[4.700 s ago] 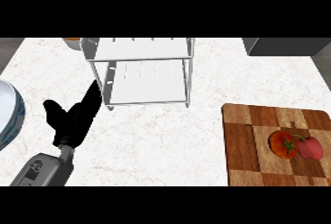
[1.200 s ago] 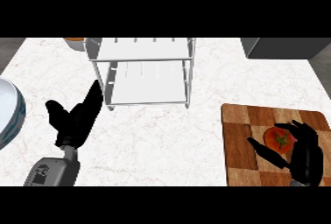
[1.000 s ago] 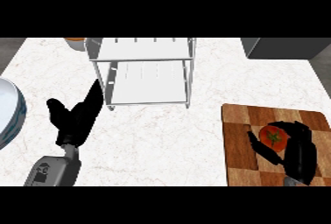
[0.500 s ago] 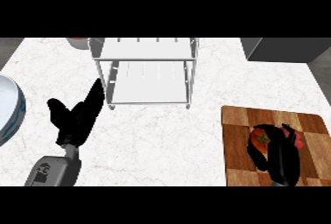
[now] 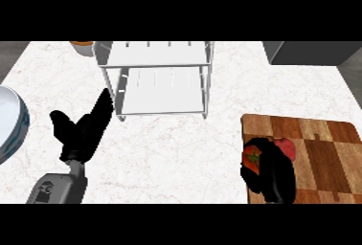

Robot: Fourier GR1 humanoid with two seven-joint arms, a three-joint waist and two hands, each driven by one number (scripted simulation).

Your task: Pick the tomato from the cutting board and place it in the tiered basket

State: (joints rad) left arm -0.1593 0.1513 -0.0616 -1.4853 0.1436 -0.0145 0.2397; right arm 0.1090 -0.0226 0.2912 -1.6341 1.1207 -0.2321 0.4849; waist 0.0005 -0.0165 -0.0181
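Red tomato (image 5: 253,154) is on the board (image 5: 318,158) at lower right, with the right hand (image 5: 272,172) fingers curled around it. Lift and carry to the basket (image 5: 160,76) remain. Left hand (image 5: 83,131) rests open, lower left.

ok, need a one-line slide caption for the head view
Right hand curled over the tomato on the cutting board; left hand rests open; tiered basket waits.
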